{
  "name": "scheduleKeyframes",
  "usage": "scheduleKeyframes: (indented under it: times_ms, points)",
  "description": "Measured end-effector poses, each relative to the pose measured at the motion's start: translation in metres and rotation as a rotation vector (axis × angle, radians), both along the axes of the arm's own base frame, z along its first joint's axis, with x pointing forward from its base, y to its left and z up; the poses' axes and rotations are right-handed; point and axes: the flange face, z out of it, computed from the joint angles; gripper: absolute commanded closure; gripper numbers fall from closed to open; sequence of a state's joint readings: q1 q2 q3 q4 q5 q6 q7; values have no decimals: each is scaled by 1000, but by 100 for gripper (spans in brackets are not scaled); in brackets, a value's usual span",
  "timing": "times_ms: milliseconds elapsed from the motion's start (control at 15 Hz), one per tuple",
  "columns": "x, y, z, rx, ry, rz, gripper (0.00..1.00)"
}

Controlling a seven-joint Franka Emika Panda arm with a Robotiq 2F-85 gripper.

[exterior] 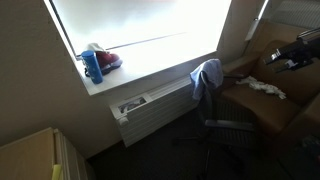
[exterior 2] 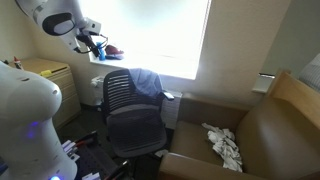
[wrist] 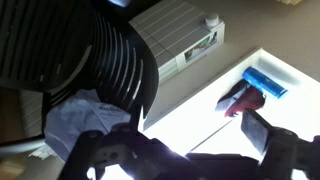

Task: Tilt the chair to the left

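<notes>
Black slatted office chair (exterior 2: 133, 110) stands just in front of the radiator (wrist: 178, 30). It probably rolls and swivels freely, so push on its stiff backrest rim. The gripper (exterior 2: 90, 42) hangs well above the radiator, jaws apart.

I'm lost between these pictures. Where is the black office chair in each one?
In an exterior view: the office chair stands right of centre, below the window.
In an exterior view: the chair is centre-left, its front towards the camera.
Wrist view: its ribbed back fills the upper left.
Shared landmark: the pale cloth draped on its back.
</notes>
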State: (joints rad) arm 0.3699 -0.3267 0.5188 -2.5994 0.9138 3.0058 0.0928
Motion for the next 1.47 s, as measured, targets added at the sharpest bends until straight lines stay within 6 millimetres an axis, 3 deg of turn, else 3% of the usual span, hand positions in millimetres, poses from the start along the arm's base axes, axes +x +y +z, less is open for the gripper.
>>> scheduleKeyframes:
  times_ms: [200, 467, 667, 800, 1000, 1133, 1267, 1467]
  points:
    - [18, 15, -11, 15, -17, -33, 0]
    - [22, 11, -8, -24, -64, -19, 0]
    - [25, 2, 1, -3, -236, -96, 0]
    - [32, -7, -4, -13, -343, -135, 0]
    - [53, -35, -8, -95, -362, -172, 0]
    - [57, -41, -8, -108, -366, -182, 0]
    - [57, -36, -9, -94, -332, -168, 0]
    - [67, -7, 7, -20, -207, -115, 0]
